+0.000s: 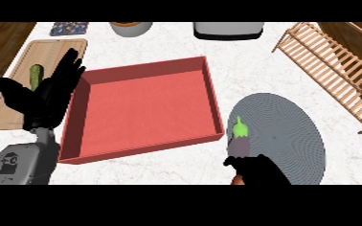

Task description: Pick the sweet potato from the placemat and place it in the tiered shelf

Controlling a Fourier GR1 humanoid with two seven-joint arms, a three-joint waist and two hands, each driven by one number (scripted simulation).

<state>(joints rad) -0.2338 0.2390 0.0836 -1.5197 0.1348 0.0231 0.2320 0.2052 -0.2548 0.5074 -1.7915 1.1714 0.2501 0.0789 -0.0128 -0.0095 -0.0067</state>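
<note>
A grey round placemat (pixel 283 134) lies on the counter at the right. At its lower left edge my right hand (pixel 256 171) is curled over an orange-brown thing, the sweet potato (pixel 239 180), and only a small piece of it shows under the hand. Just above the hand a purple eggplant (pixel 239 142) with a green stem rests on the placemat's left rim. The wooden tiered shelf (pixel 322 62) runs along the far right. At the left edge my left hand (pixel 53 93) is resting open with its fingers up.
A large red tray (pixel 84 119) fills the middle, between the two hands. A wooden cutting board (pixel 50 52) with a green vegetable (pixel 35 75) lies at the far left. A grey pot (pixel 131 28), a grey appliance (pixel 228 30) and a patterned cloth (pixel 69 28) stand along the back.
</note>
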